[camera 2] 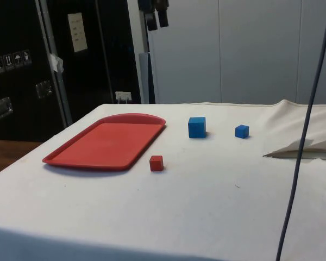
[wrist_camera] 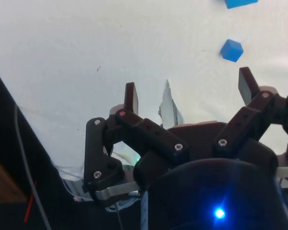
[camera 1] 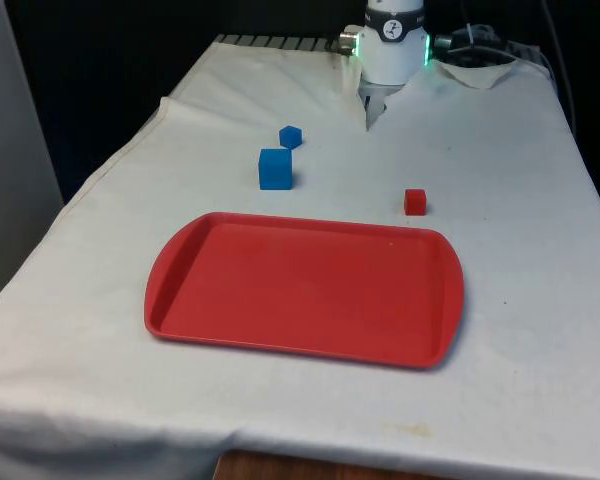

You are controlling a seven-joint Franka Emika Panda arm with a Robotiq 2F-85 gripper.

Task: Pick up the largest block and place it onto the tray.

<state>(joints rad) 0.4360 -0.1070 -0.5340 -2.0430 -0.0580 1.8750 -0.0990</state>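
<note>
**Operator:** Where does the biggest block sit, going by the tray?

**Observer:** Take the red tray as your landmark. You find the large blue block on the white cloth just beyond the tray's far long edge, near the corner at the front view's left, apart from the rim and not touching it. In the side view you see the same block standing flat and upright on the cloth, just off the tray's far corner.

**Operator:** And the other blocks?

**Observer:** You have a small blue block a little farther from the tray than the large one, close beside it but with a gap between them. A small red block sits near the tray's far edge too, toward the corner at the front view's right, just beside the rim and well apart from both blue blocks. The tray itself carries nothing.

**Operator:** Where is the gripper, and how does it stand?

**Observer:** Your gripper hangs high above the cloth, near the tray's far edge. In the side view you catch its black fingers up at the frame's edge. From the wrist you see the two fingers spread wide, with bare cloth between them and nothing held. The small blue block shows ahead of the fingertips, and an edge of the large blue block beyond it.
</note>
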